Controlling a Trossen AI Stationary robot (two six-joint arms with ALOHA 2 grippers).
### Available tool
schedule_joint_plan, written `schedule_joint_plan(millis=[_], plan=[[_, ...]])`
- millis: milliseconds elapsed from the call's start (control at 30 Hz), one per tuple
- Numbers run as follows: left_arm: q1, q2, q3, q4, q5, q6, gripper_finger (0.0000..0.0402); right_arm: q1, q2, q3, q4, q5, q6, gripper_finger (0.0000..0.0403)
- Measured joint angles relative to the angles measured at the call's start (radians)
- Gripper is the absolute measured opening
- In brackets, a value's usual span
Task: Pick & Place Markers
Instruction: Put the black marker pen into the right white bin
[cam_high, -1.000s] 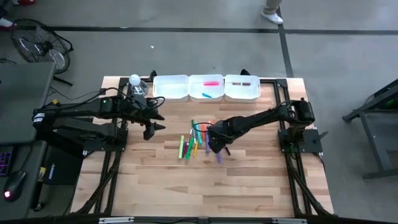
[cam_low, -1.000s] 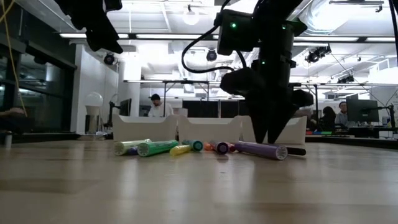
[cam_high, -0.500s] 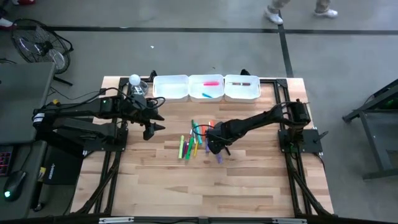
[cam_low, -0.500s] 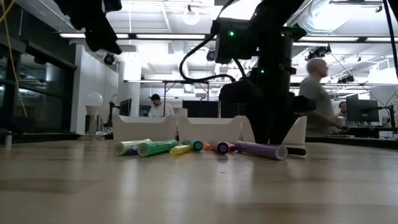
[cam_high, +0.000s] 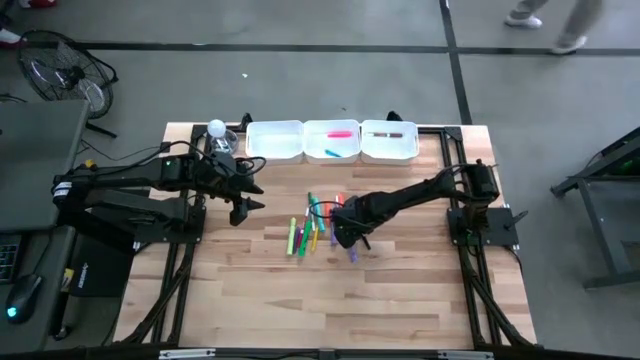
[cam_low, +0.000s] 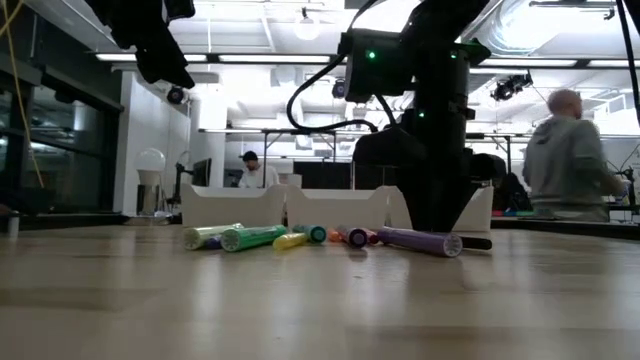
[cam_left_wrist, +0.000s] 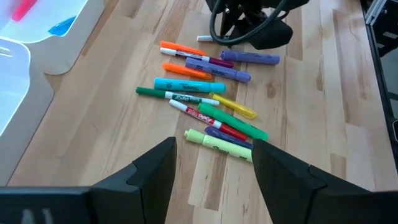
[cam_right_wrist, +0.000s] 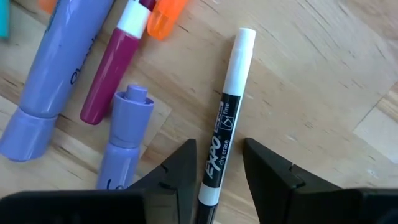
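Table (cam_high: 400, 300): wooden top, three white trays (cam_high: 275, 141) in a row along the far edge; middle tray holds pink and blue markers, rt tray one dark marker.

Markers (cam_high: 315, 225): loose cluster near the table's centre, mixed colours, some touching or overlapping. One black-and-white Expo dry-erase marker (cam_right_wrist: 225, 118) lies flat at the cluster's rt side, just beside a purple highlighter (cam_right_wrist: 121, 149).

Left gripper (cam_left_wrist: 211, 165): waits above the table's left half, fingers apart, nothing held.

Right gripper (cam_right_wrist: 217, 171): down at table level, fingers apart, straddling the Expo marker's lower barrel; contact not confirmed.

Step in hand, est.: pick phase, grasp approach on the Expo marker. Next move calls for closing squarely on the barrel w/o nudging the highlighter, then a lift and carry to a far-edge tray.
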Motion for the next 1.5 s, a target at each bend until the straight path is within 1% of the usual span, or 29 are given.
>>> schedule_joint_plan(millis=[400,633,867,1100,1333,1500], plan=[[0.0,0.0,0.0,0.0,0.0,0.009,0.0207,-0.002,0.012,0.002,-0.009,-0.022,-0.001,0.0064],[0.0,0.0,0.0,0.0,0.0,0.011,0.0207,-0.002,0.012,0.003,-0.012,-0.027,-0.008,0.0024],[0.0,0.0,0.0,0.0,0.0,0.013,0.0207,-0.002,-0.018,-0.002,-0.025,-0.015,-0.019,0.0025],[0.0,0.0,0.0,0.001,-0.001,0.013,0.0207,-0.019,-0.06,-0.007,-0.036,-0.014,-0.078,0.0022],[0.0,0.0,0.0,0.001,-0.001,0.011,0.0207,-0.061,-0.119,-0.006,-0.063,-0.004,-0.152,0.0022],[0.0,0.0,0.0,0.001,-0.006,0.01,0.0207,-0.104,-0.17,-0.004,-0.091,0.037,-0.208,0.0021]])
